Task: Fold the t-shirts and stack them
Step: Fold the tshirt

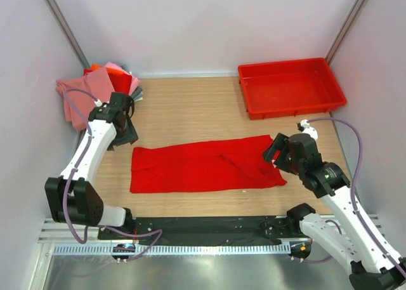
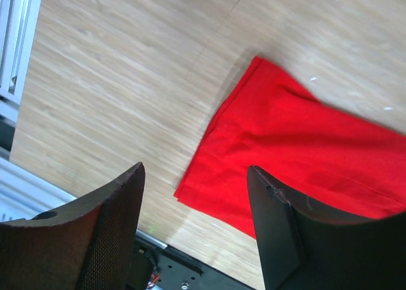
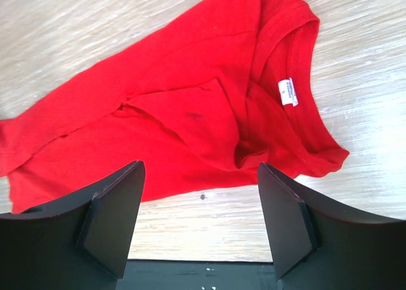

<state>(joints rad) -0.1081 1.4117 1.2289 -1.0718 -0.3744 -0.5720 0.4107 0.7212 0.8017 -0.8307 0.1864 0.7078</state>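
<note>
A bright red t-shirt (image 1: 203, 164) lies folded into a long strip across the middle of the table, collar end at the right. A pile of folded shirts in pink, red and orange (image 1: 95, 87) sits at the back left corner. My left gripper (image 1: 127, 132) is open and empty, above the table just left of the strip's left end (image 2: 266, 150). My right gripper (image 1: 274, 151) is open and empty, above the strip's right end; the right wrist view shows the collar with its white label (image 3: 288, 92).
A rigid red plastic tray (image 1: 290, 87) stands empty at the back right. White walls close in the table on three sides. A black rail (image 1: 209, 226) runs along the near edge between the arm bases.
</note>
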